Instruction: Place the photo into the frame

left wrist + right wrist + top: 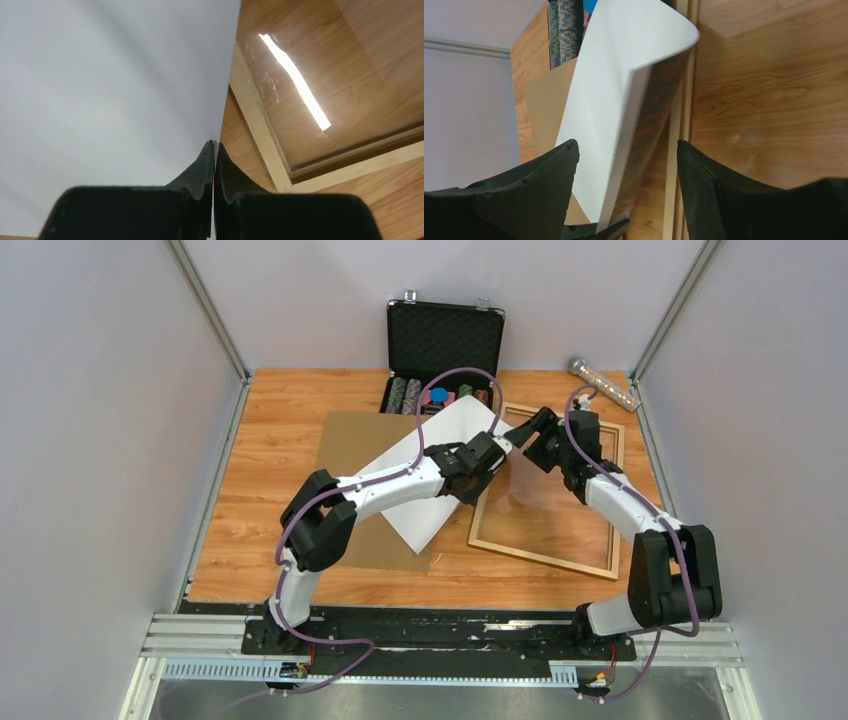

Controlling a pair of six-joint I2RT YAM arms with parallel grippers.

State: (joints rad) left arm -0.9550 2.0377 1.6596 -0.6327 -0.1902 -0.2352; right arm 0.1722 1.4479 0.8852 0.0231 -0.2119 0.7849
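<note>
The photo (452, 425) hangs tilted over the table with its plain white back up, its right part over the left rail of the light wooden frame (540, 556). My left gripper (476, 485) is shut on the photo's right edge. In the left wrist view the white sheet (100, 90) runs straight into the closed jaws (214, 146), beside the frame's rail (256, 117). My right gripper (515, 432) stands open at the photo's far right corner. In the right wrist view the curled sheet (614, 85) shows its dark red-orange print and passes between the spread fingers (539, 190).
A brown fibreboard panel (360, 440) lies under the photo on the wooden table. An open black case (445, 340) with poker chips stands at the back. A clear tube (605, 383) lies at the back right. Grey walls close in both sides.
</note>
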